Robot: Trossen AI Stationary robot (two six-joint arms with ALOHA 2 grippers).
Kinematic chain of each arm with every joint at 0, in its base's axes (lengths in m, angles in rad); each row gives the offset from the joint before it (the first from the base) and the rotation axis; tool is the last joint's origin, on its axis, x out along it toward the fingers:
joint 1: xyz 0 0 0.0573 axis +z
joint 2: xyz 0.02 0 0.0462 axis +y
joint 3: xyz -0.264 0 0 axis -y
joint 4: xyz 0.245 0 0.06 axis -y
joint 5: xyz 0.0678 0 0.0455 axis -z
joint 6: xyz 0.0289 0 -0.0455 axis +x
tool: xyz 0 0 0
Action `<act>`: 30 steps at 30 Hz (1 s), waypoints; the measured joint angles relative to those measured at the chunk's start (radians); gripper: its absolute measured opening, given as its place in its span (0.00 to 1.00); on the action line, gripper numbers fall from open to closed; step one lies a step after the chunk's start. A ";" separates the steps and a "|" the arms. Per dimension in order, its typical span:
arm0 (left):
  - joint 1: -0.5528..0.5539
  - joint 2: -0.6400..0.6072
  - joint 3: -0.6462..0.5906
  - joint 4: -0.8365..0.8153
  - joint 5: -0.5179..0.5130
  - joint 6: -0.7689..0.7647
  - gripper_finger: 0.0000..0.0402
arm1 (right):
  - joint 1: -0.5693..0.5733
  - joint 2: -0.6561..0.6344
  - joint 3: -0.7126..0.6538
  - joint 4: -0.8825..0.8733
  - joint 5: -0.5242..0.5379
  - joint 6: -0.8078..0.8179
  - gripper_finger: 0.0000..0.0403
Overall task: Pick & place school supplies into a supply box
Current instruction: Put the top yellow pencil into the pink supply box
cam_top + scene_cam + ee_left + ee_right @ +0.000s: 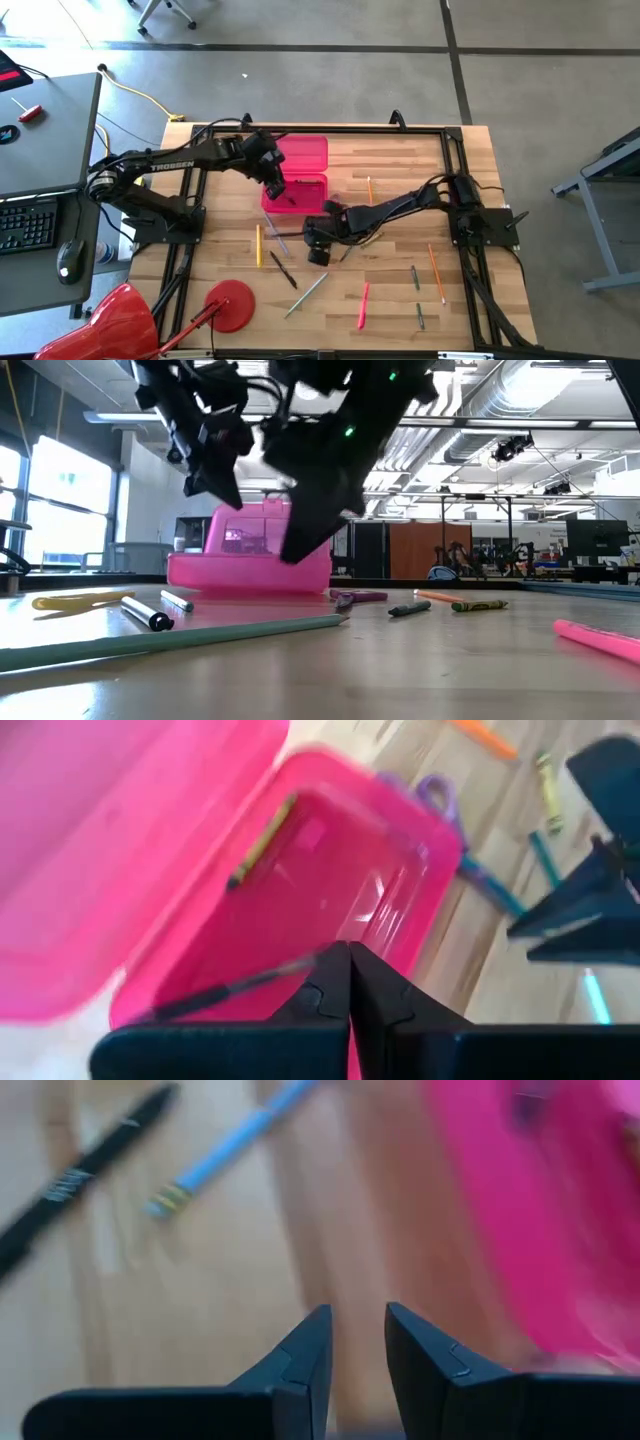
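The pink supply box (296, 175) lies open at the table's far middle, its lid (305, 152) tilted up behind the tray. A green crayon (262, 838) lies in its tray. My left gripper (276, 186) hangs over the tray, shut on a thin dark pen (228, 990). My right gripper (318, 250) is slightly open and empty, low over the table by the box's near right corner; a black pen (80, 1175) and a blue pencil (232, 1142) lie ahead of it. Purple-handled scissors (358, 596) lie beside the box. My left gripper pinches the dark pen at one end (312, 963) between its two fingertips, coming from above and pointing down into the tray. The pen sticks out sideways from the fingers over the tray floor; I cannot tell whether its free end (160, 1012) touches the tray.
Loose on the table: a yellow pencil (258, 245), a dark pen (283, 270), a grey-green pencil (305, 295), a pink marker (362, 305), an orange pencil (436, 273) and green crayons (415, 277). A red desk lamp stands at the near left.
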 joint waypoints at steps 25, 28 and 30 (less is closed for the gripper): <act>0.000 0.054 0.048 0.053 -0.035 0.103 0.26 | 0.032 -0.108 -0.304 -0.367 0.557 0.905 0.18; 0.000 0.053 0.048 0.059 -0.038 0.103 0.25 | -0.020 -0.108 -0.327 -0.365 0.530 0.904 0.18; 0.000 0.054 0.048 0.060 -0.037 0.103 0.25 | -0.059 -0.108 -0.336 -0.364 0.516 0.907 0.18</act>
